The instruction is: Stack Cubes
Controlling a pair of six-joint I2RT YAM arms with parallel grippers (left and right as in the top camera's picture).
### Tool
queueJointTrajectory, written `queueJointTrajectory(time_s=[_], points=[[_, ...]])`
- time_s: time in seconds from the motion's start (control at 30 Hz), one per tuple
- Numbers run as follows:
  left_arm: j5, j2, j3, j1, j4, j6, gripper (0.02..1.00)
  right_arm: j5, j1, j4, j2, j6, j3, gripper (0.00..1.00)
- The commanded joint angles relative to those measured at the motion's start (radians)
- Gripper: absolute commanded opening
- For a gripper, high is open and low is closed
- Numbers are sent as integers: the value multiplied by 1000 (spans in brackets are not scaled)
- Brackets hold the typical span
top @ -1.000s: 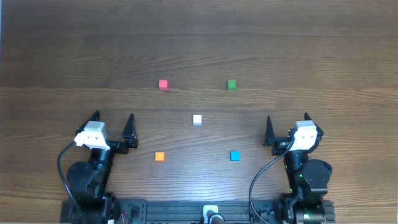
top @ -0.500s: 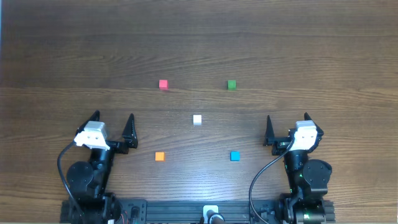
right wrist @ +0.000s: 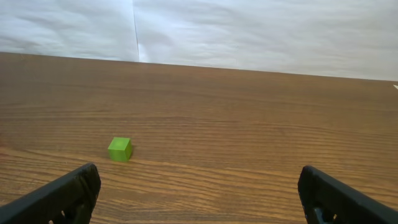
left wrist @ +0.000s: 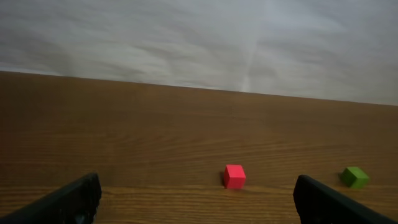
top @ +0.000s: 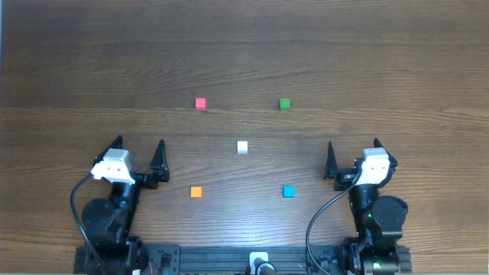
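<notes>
Five small cubes lie apart on the wooden table (top: 244,46): a pink cube (top: 200,103), a green cube (top: 284,104), a white cube (top: 242,147), an orange cube (top: 196,192) and a blue cube (top: 288,192). My left gripper (top: 137,147) stands open at the near left, left of the orange cube, with nothing between its fingers. My right gripper (top: 352,147) stands open at the near right, right of the blue cube, also holding nothing. The left wrist view shows the pink cube (left wrist: 234,176) and the green cube (left wrist: 354,177) ahead. The green cube (right wrist: 120,149) also lies ahead in the right wrist view.
Both arm bases stand along the near edge on a black rail (top: 252,258). A pale wall (right wrist: 249,31) rises behind the table's far edge.
</notes>
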Motion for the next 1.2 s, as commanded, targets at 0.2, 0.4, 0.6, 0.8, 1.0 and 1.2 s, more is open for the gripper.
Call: queueJointTrajectory(time_s=[0.2,0.4,0.6,0.8,1.0,1.2], points=[[15,45,-2,4,47,3,1000,-15,-7,3,-10,2,-11,991],[38,398,167,-20,164,-81,998,-15,-7,3,-10,2,-11,993],[61,874,546,-88,29,-112,998,-15,-7,3,-10,2,-11,991],[52,1294,987,-176,-292,-126,996,-15,-7,3,-10,2,-11,993],[16,1618,1273,-244,-523,-130,998,-15,-7,3,-10,2,-11,991],[-7,1848,1349,-274,-562,-158,998,-15,-7,3,-10,2,-11,993]])
